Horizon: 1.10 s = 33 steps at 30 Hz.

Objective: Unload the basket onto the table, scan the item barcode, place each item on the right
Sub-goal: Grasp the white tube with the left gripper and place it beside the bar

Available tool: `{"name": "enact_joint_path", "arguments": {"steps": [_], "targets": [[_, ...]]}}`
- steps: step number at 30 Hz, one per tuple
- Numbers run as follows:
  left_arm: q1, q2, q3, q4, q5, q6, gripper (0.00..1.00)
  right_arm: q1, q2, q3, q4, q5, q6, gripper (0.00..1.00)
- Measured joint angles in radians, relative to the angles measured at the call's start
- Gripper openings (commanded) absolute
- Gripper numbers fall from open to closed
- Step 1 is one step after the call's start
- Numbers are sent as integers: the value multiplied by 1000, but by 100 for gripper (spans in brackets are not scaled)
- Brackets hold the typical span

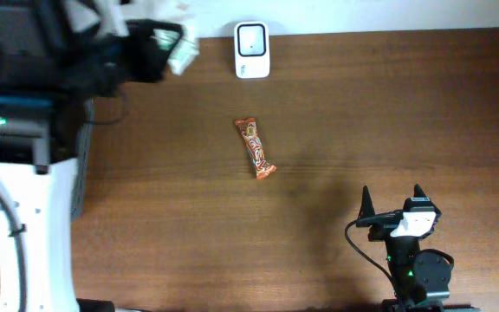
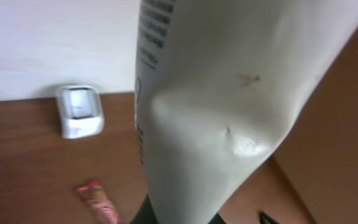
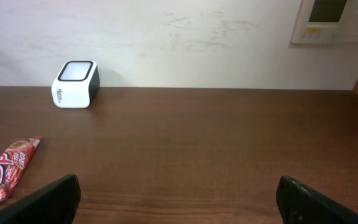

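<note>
Risk: soft white pouch (image 2: 229, 93) may sag or twist, print missing scanner (image 1: 251, 50) window | left tool (image 1: 158, 48) clamped on pouch, aloft near scanner | right tool (image 1: 392, 199) spread, idle over tabletop (image 1: 362, 104)

Wide gap — scanner (image 1: 251, 50) to candy bar (image 1: 255, 147) — passable.

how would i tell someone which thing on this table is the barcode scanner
Start at the brown wooden table and follow its far edge, where it meets the white wall. The scanner stands there, beyond the orange snack bar lying mid-table. Unlike the bar, it is a white, rounded box with a square window on its face.
</note>
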Motion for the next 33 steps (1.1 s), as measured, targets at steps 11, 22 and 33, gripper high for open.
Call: {"name": "enact_joint_path", "arguments": {"steps": [11, 22, 33], "targets": [[-365, 333, 0, -46, -78, 21, 0, 0, 0, 0, 0, 0, 0, 99], [-517, 656, 0, -200, -471, -523, 0, 0, 0, 0, 0, 0, 0, 99], [-606, 798, 5, -75, -480, -624, 45, 0, 0, 0, 0, 0, 0, 99]]}}
